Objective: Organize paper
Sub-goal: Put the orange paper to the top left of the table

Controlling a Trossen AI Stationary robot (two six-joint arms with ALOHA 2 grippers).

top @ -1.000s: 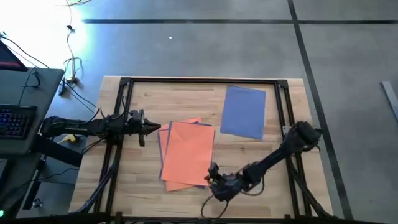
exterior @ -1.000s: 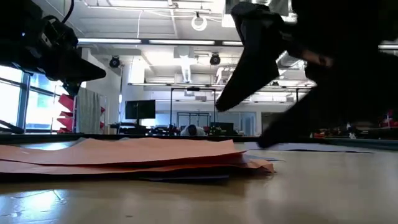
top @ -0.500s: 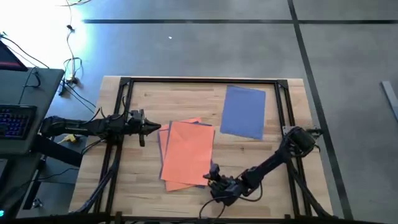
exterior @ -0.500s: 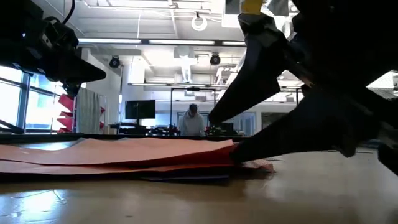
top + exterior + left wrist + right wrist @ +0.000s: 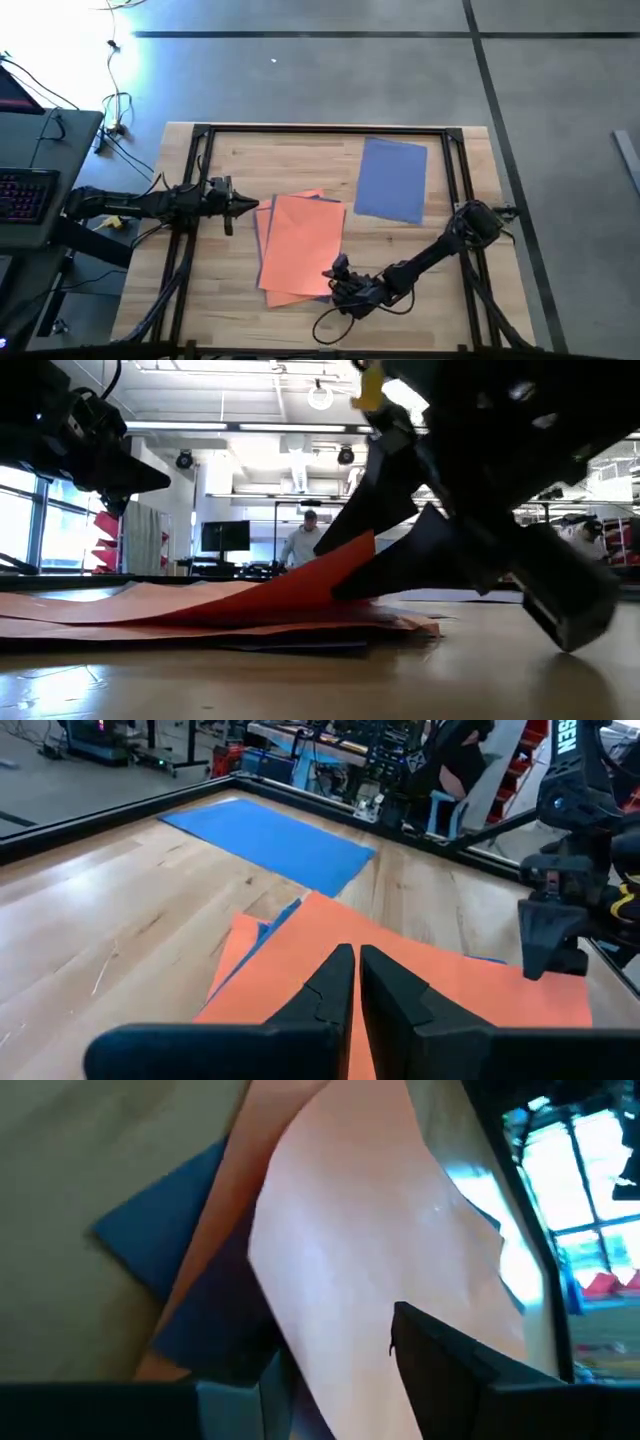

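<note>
A loose stack of paper lies mid-table, orange sheets on top with blue edges showing beneath. One blue sheet lies flat apart at the far right. My right gripper is open at the stack's near right corner, one finger above and one below the top orange sheet. My left gripper is shut and hovers above the table just off the stack's left edge, touching nothing. My right gripper has its lower finger under the near right corner of the top orange sheet, a single layer. The upper finger stands above that corner with a gap. The fingers come in low from the table's right. The corner is raised on the finger, and the rest of the sheet lies on the stack.
A black frame rail runs around the tabletop. Bare wood lies near the front left. A desk with a keyboard stands off the table's left. A person stands far back in the room.
My right gripper has moved toward the table's left, into the stack's near right corner, and its lower finger has slid under the top orange sheet. That corner has lifted off the stack, while the rest of the sheet stays flat.
</note>
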